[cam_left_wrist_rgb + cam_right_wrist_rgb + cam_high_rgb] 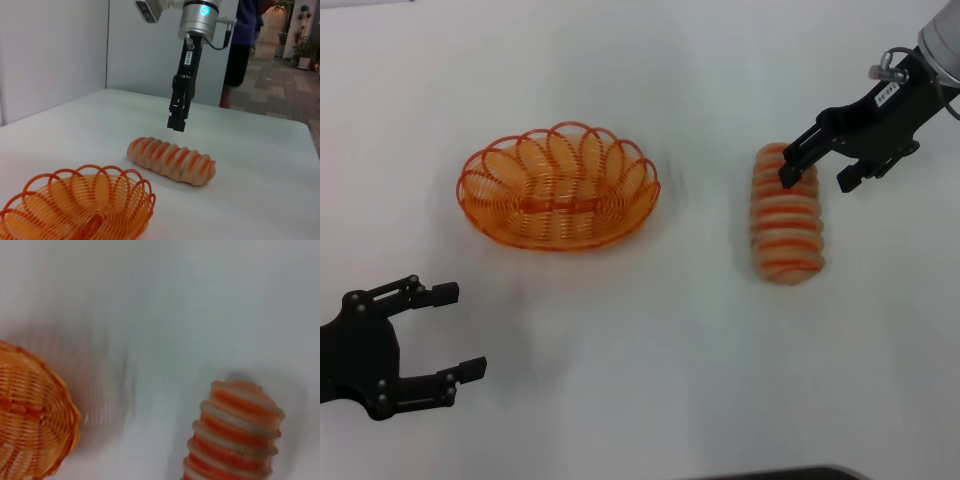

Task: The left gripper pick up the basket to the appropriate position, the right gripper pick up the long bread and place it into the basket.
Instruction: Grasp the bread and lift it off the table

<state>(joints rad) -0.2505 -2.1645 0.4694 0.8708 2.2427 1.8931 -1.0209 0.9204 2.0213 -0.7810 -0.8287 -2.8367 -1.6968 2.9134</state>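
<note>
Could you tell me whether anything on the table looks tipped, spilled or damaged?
Nothing stands out. The basket sits upright and empty, the long bread lies whole beside it, apart, and the right gripper hangs above it.

We've got two matte black claws here: the left gripper (448, 335) is chunky and angular with visible bolt heads along its plates and squared-off finger tips, no sticker on it anywhere. The right gripper (817, 174) is the same black two-finger build but slimmer looking, with a small white label on its body, and it's bolted to a silver-white round wrist. From the left wrist view that right gripper (177, 123) shows a glowing blue light ring on the silver cuff, a thin grey cable looping off the side, and another little white tag down the black housing.
</note>
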